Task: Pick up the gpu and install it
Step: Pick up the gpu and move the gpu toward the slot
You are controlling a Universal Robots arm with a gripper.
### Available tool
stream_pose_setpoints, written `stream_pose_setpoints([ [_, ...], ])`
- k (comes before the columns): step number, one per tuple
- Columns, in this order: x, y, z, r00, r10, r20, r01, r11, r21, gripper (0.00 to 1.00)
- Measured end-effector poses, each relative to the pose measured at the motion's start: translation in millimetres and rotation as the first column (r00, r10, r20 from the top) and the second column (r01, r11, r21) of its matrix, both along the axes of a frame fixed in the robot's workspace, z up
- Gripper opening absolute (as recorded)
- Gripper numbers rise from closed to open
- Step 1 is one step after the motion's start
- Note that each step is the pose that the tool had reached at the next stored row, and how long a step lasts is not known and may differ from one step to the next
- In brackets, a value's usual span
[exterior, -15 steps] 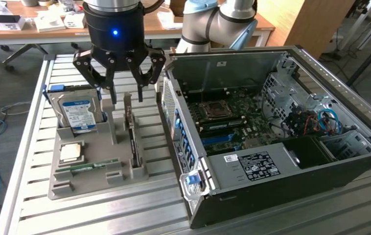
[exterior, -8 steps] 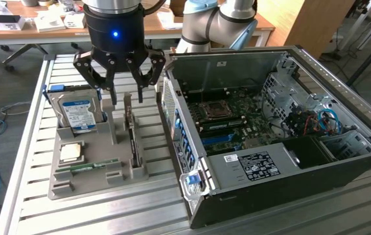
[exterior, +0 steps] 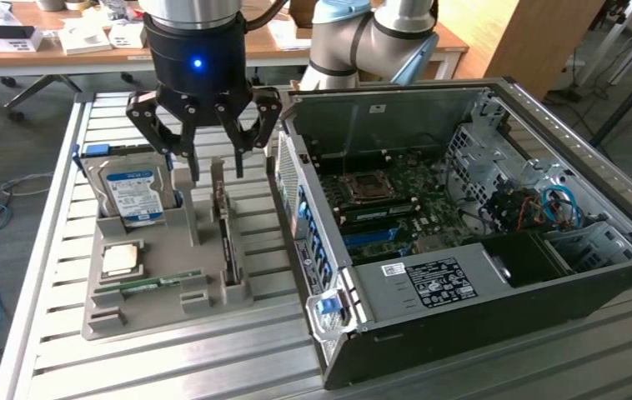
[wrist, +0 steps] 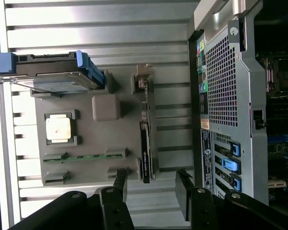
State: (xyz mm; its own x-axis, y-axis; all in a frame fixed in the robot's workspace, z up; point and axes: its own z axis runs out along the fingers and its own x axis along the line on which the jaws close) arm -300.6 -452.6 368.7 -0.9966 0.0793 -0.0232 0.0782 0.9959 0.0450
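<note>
The gpu (exterior: 225,223) stands on its long edge in a slot of the grey parts holder (exterior: 155,308), beside the open computer case (exterior: 449,275). In the wrist view the gpu (wrist: 145,143) is a thin dark strip with its pale bracket at one end. My gripper (exterior: 216,167) hangs open well above the card, one finger on each side, touching nothing. The two dark fingertips (wrist: 120,184) frame the gripper (wrist: 151,191), with the card's end lying near the gap.
The holder also carries a hard drive (exterior: 135,196) with a blue-white label, a CPU (exterior: 122,258) and a RAM stick (exterior: 160,281). The motherboard (exterior: 388,208) lies exposed inside the case. Everything rests on a slatted metal table (exterior: 183,367). Desks stand behind.
</note>
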Motion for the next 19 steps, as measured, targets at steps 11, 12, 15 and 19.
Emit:
stream_pose_setpoints([
  [11, 0.0, 0.0, -9.6, 1.0000, 0.000, 0.0003, 0.000, 1.0000, 0.0011, 0.53],
  [12, 0.0, 0.0, -10.5, 1.0000, 0.000, 0.0003, 0.000, 1.0000, 0.0011, 0.53],
  [15, 0.0, 0.0, -13.1, 1.0000, 0.000, 0.0002, 0.000, 1.0000, 0.0011, 0.53],
  [19, 0.0, 0.0, -16.9, 1.0000, 0.000, 0.0002, 0.000, 1.0000, 0.0011, 0.53],
])
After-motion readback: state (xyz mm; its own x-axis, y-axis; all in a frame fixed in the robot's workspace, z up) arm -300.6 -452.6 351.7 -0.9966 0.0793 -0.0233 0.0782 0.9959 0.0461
